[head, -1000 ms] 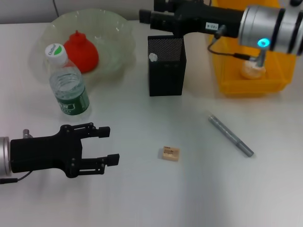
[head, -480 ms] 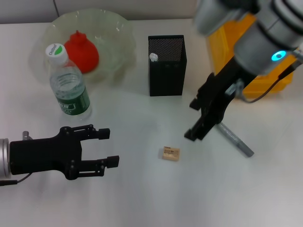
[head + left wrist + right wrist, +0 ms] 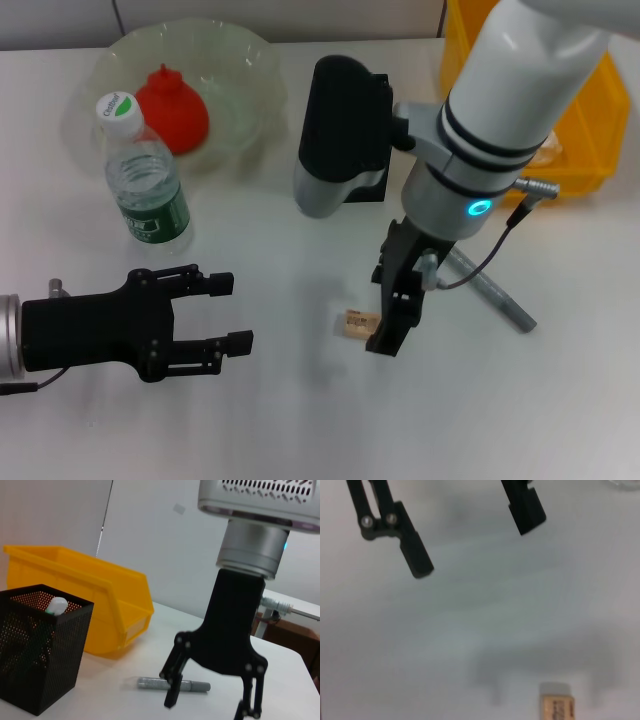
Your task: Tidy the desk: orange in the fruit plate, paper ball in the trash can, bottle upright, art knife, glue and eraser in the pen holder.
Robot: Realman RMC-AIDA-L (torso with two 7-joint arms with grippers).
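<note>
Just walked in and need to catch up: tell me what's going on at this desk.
The right gripper is down beside the eraser, jaws open, not yet gripping it. The glue lies on the table behind it. The orange sits in the fruit plate and the bottle stands upright. The left gripper waits open at the near left.

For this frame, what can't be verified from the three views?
- Pen holder, head view: the right arm covers nearly all of it, so its contents are unseen there.
- Trash can, head view: the arm covers its inside.
- Eraser, right wrist view: cut by the edge, print unreadable.
- Glue, head view: the right gripper crosses one end.
</note>
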